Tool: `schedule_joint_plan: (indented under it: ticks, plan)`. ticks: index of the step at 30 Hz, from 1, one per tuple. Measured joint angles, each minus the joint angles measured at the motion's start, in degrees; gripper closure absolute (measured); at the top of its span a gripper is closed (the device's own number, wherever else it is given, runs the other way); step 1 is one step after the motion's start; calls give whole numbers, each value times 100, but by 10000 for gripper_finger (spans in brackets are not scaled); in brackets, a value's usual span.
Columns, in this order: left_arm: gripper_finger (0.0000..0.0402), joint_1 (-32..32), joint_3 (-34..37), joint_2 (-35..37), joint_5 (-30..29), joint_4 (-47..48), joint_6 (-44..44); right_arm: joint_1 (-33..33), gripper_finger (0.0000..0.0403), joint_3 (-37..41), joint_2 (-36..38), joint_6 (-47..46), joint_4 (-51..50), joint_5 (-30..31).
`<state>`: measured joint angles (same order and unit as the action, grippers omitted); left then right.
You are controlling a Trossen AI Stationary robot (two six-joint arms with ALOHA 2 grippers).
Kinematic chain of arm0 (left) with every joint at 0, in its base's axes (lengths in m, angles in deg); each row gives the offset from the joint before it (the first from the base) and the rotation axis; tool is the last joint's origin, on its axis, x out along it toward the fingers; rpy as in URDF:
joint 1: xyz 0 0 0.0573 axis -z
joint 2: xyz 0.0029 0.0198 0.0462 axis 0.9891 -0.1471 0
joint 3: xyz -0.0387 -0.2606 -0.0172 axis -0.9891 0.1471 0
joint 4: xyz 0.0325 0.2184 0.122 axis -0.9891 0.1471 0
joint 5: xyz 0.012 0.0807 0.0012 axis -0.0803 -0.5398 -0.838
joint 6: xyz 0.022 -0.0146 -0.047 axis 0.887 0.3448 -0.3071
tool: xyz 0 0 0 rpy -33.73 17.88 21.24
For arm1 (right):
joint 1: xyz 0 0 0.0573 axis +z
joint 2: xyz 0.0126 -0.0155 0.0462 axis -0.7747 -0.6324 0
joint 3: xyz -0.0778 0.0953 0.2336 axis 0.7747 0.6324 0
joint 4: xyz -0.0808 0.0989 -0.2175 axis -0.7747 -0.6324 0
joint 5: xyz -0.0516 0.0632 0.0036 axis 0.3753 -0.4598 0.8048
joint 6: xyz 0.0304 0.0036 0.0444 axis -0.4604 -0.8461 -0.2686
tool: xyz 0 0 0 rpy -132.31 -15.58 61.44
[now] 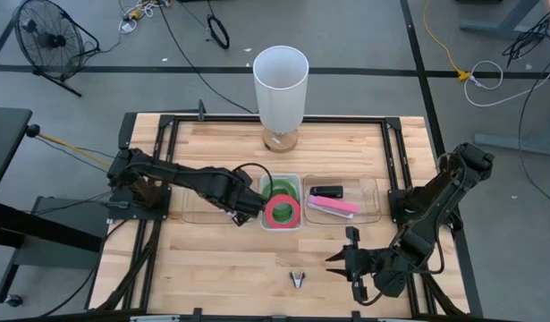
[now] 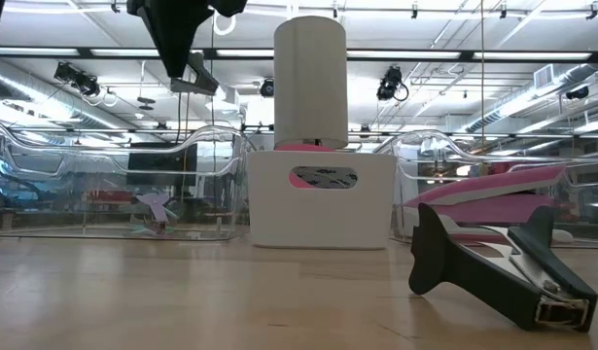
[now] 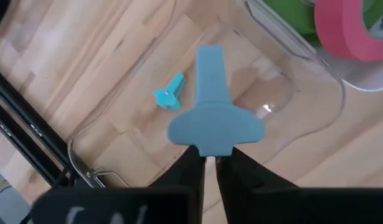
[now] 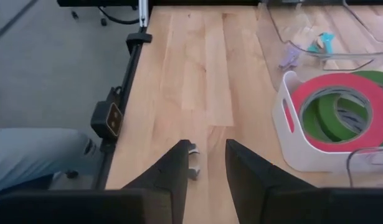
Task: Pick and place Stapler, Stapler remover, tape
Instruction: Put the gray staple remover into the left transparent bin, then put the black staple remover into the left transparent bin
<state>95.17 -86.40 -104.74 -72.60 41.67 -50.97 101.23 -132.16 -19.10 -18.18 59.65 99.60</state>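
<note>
between my left gripper [image 3: 210,163] fingers, i'm holding a blue staple remover [image 3: 213,109] over the clear tray [image 3: 303,106]; loosening early could be bouncing it out.

Wooden table [image 1: 212,259] with three bins [image 1: 282,225]

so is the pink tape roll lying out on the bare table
No, the pink tape roll sits in the white bin on top of a green roll, not on the table's wood.
</note>
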Motion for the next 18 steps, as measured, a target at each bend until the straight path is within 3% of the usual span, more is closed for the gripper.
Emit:
schedule_joint_plan:
  ticks: [11,18]
  plan:
    - [286,2,0,-4,-269,-127,5,-20,296,0,-228,260,29,3]
    - [282,233,0,-4,-284,-1443,167,-20,296,0,-286,283,27,-10]
